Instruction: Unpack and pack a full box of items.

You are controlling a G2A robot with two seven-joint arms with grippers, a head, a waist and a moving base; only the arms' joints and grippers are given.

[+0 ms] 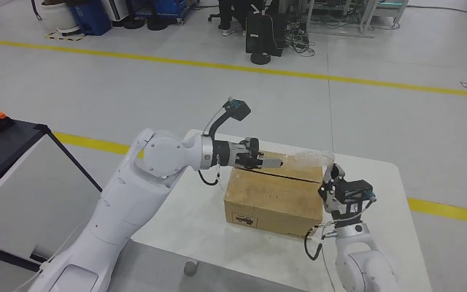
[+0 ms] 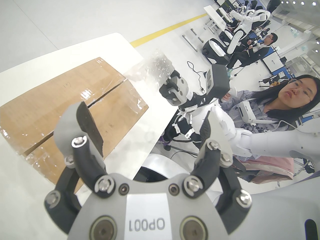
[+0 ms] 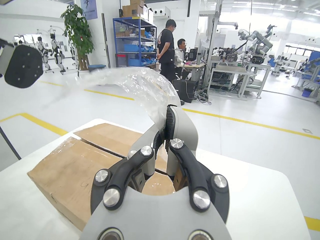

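Observation:
A closed cardboard box [image 1: 273, 196] sits on the white table [image 1: 398, 208], its flaps meeting along a centre seam. A strip of clear tape [image 3: 130, 82] arcs up off the box's end. My right gripper [image 3: 165, 126] is shut on that tape, just past the box's right end [image 1: 326, 188]. In the left wrist view the right gripper [image 2: 175, 88] holds the tape [image 2: 157, 67] above the box [image 2: 62, 101]. My left gripper [image 2: 146, 128] is open with nothing between its fingers. It hovers over the box's top near the seam [image 1: 266, 163].
The table's right half [image 1: 408, 241] is bare. A dark side table [image 1: 18, 146] stands off to the left. The box [image 3: 80, 156] reaches close to the table's back edge. Yellow floor lines and workbenches lie beyond.

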